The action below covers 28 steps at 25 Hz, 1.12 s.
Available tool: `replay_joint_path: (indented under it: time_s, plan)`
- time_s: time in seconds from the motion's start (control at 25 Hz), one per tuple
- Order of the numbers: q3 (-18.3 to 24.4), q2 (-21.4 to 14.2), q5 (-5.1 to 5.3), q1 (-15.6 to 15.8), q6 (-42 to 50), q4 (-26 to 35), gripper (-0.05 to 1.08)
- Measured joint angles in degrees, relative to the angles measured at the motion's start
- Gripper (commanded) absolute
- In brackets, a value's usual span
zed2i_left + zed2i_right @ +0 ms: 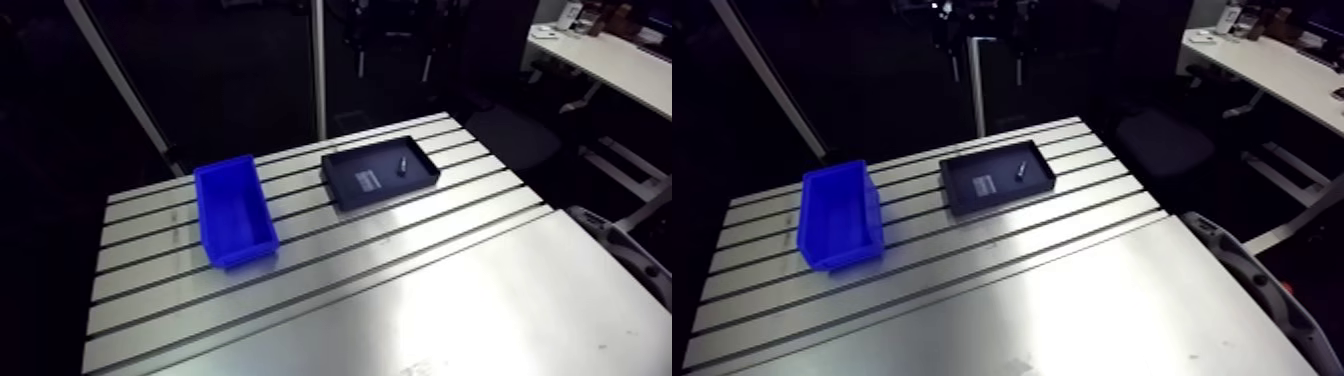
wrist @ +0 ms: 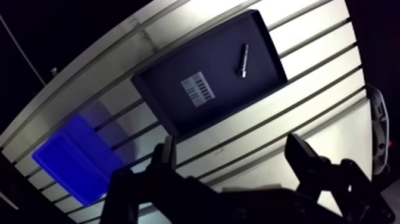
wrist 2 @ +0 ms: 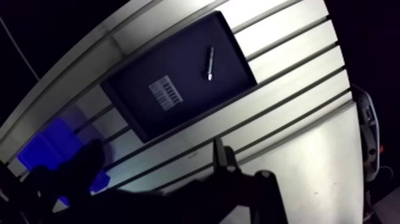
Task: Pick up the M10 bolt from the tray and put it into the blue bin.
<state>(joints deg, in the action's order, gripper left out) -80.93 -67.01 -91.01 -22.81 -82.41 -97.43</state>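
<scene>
A small metal bolt (image 2: 244, 60) lies alone in a shallow black tray (image 2: 226, 98), beside a white barcode label (image 2: 197, 89). In the arm view the tray (image 1: 345, 170) sits at the back middle of the table with the bolt (image 1: 400, 165) near its right end. The blue bin (image 1: 235, 213) stands empty to the tray's left. In the wrist view, my gripper (image 2: 233, 154) hovers high above the table on the near side of the tray. It is open, with nothing between its fingers (image 2: 166, 156). The bin (image 2: 74, 158) lies off to one side of the gripper.
The slotted aluminium table (image 1: 400, 290) stretches wide and smooth in front of the tray and bin. A slanted metal post (image 1: 120, 85) rises behind the bin, and an upright post (image 1: 318, 70) rises behind the tray.
</scene>
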Motion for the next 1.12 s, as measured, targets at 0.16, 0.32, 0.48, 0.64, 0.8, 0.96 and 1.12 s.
replay_joint_path:
  time_s: [0.16, 0.32, 0.48, 0.64, 0.8, 0.96, 1.12]
  plan:
    - [-1.28, 0.61, -0.1, -1.07, -0.24, -1.58, 0.01]
    - [-2.82, 0.81, -0.07, -2.11, -0.47, -2.37, 0.01]
    - [-4.35, 0.91, -0.06, -3.09, -0.76, -4.06, 0.01]
    - [-5.74, 0.98, -0.07, -3.97, -0.96, -5.86, 0.01]
    - [-6.85, 1.36, -0.05, -4.35, -1.28, -7.76, 0.05]
    - [-7.76, 2.29, -0.06, -4.47, -1.66, -9.69, 0.2]
    - [-8.23, 3.29, -0.04, -4.46, -1.73, -10.61, 0.35]
